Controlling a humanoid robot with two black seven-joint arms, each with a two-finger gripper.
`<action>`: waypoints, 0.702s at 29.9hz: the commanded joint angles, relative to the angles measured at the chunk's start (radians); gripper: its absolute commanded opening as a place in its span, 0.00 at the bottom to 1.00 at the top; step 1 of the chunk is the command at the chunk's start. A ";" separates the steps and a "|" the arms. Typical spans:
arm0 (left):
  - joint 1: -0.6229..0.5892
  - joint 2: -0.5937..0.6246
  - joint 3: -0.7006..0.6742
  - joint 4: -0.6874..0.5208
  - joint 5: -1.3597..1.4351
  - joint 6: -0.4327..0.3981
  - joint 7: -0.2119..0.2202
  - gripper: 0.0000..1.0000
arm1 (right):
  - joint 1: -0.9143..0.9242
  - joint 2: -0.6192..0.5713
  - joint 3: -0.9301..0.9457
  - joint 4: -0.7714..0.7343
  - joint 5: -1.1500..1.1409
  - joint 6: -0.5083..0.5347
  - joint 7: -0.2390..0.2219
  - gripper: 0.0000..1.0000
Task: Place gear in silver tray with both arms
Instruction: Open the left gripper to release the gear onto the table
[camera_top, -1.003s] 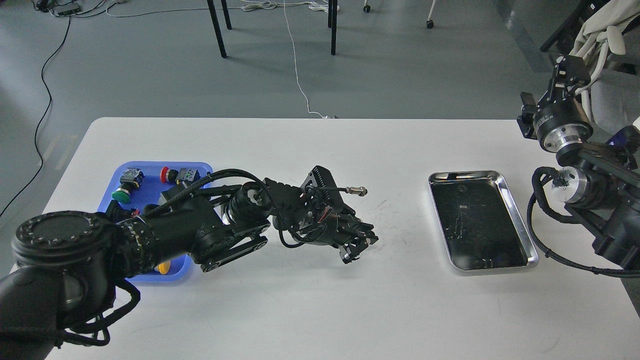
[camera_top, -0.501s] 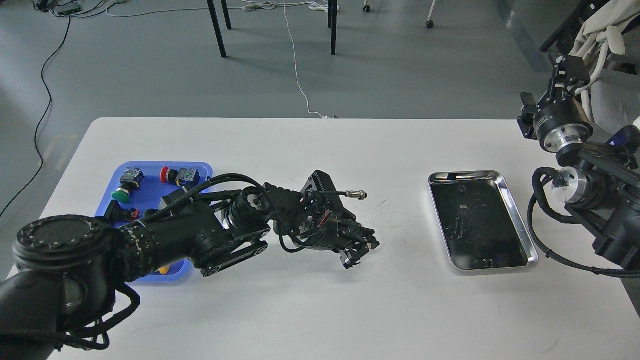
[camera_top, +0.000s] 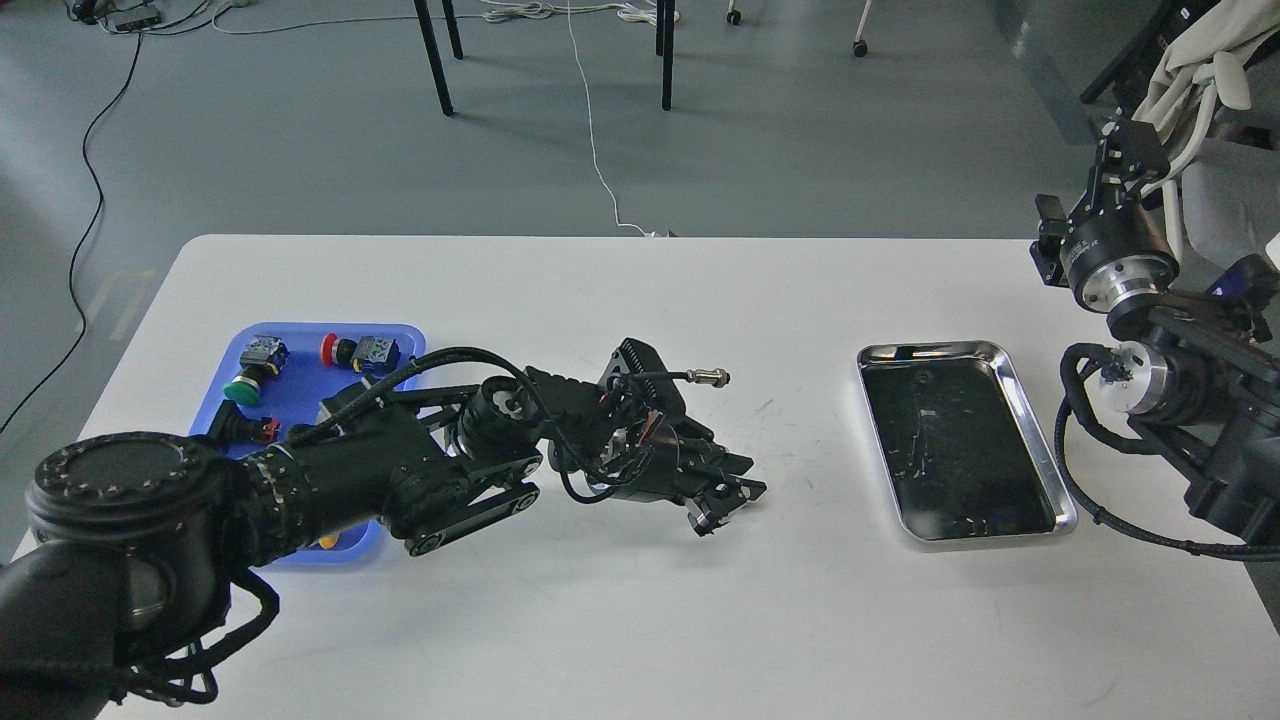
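Observation:
The silver tray (camera_top: 962, 440) lies on the right half of the white table, its dark mirror-like bottom bare. My left arm reaches in from the lower left, and its gripper (camera_top: 728, 490) hangs low over the table's middle, well left of the tray. Its black fingers are dark and close together, and I cannot make out a gear in them or anywhere else. My right arm stands at the right edge, beyond the tray. Its gripper (camera_top: 1122, 150) is raised off the table's far right corner and seen from behind.
A blue plastic tray (camera_top: 300, 385) at the left holds several push-button parts, with red and green caps, and is partly covered by my left arm. A metal cable plug (camera_top: 708, 377) sticks out above my left wrist. Chair legs and cables are on the floor beyond.
My left gripper has crept a little right, toward the silver tray. My right wrist has turned and sunk slightly.

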 joint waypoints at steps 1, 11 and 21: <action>-0.005 0.000 -0.011 0.000 -0.011 -0.002 0.000 0.38 | 0.022 0.000 -0.037 0.003 -0.001 0.000 0.000 0.97; -0.118 0.000 -0.014 -0.012 -0.225 -0.002 0.000 0.45 | 0.196 -0.008 -0.331 0.046 -0.057 0.009 0.000 0.98; -0.143 0.291 -0.139 -0.155 -0.387 -0.032 0.000 0.53 | 0.367 0.001 -0.560 0.152 -0.166 0.042 0.000 0.98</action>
